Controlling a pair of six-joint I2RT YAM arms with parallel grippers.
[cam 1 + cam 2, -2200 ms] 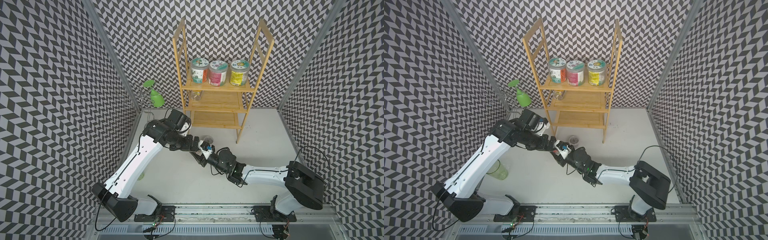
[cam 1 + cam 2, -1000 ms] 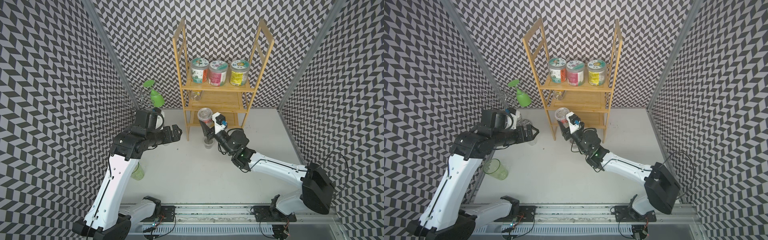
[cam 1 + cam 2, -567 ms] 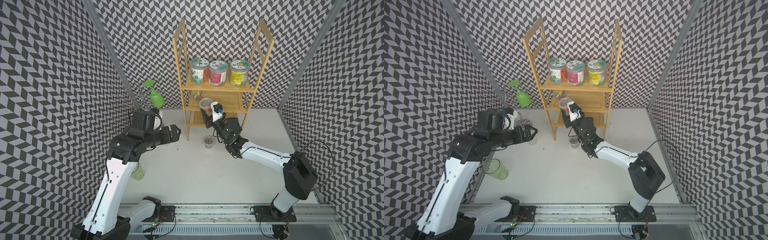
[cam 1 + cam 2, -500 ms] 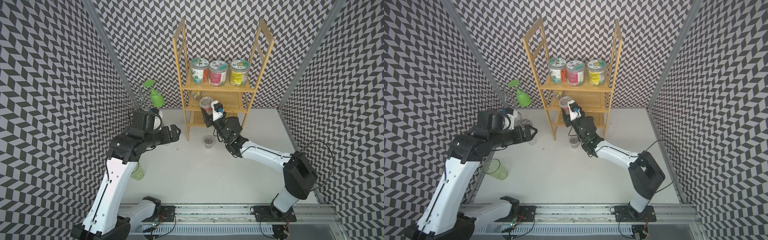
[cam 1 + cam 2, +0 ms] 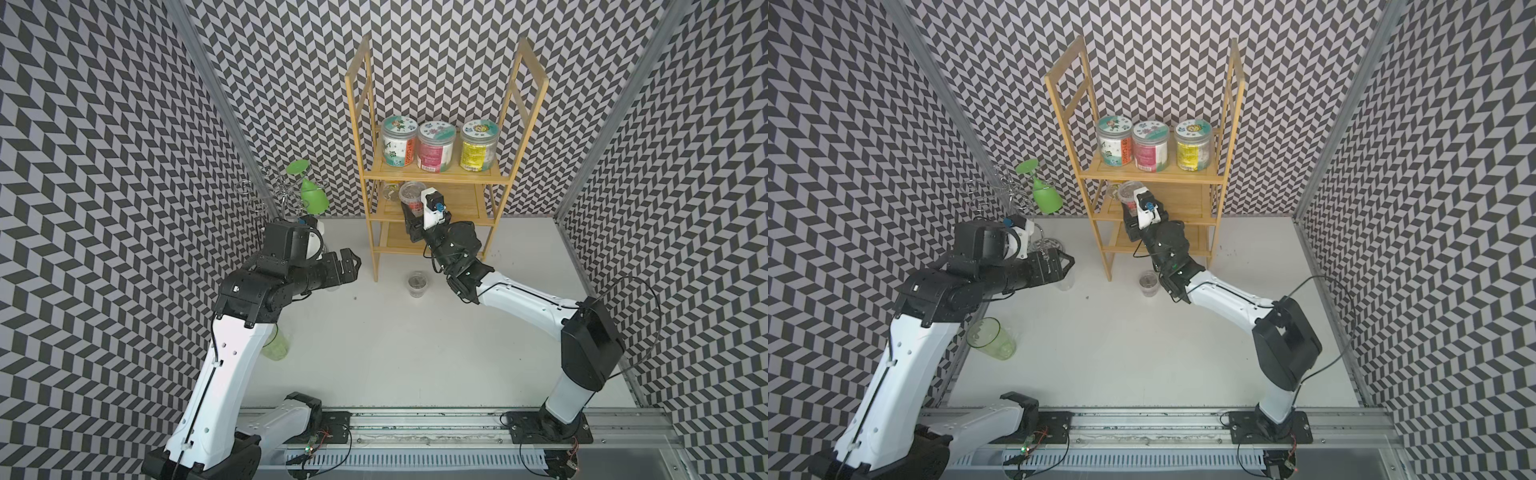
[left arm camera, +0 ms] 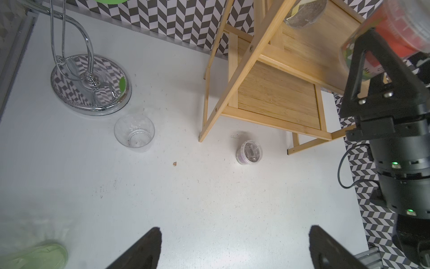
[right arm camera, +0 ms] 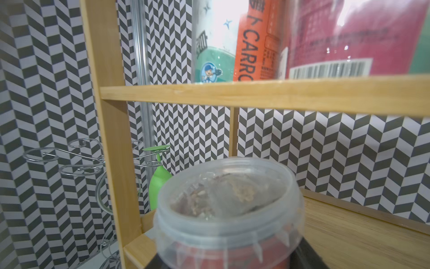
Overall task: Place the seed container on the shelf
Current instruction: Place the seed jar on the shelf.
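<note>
The seed container (image 5: pixel 411 194) (image 5: pixel 1128 193) is a clear lidded tub with a red label. My right gripper (image 5: pixel 412 212) (image 5: pixel 1131 212) is shut on its lower body and holds it upright. It sits at the front left of the shelf's (image 5: pixel 432 179) (image 5: pixel 1150 180) middle tier, just under the top tier. In the right wrist view the tub's lid (image 7: pixel 228 209) fills the foreground below the top rail (image 7: pixel 256 93). My left gripper (image 5: pixel 349 266) (image 5: pixel 1064 264) (image 6: pixel 235 235) hangs open over the table left of the shelf, with nothing between its fingers.
Three big jars (image 5: pixel 432 145) fill the top tier. A small tub (image 5: pixel 390 192) stands at the middle tier's back left. Another small seed tub (image 5: pixel 417 283) (image 6: pixel 249 152) stands on the table by the shelf leg. Left are a clear glass (image 6: pixel 134 134), a chrome stand (image 6: pixel 90 83) with a green glass (image 5: pixel 313 197), and a green tumbler (image 5: pixel 990 338).
My right arm has carried the seed container up from in front of the shelf to the middle tier's front left. The left arm has moved up and to the left.
</note>
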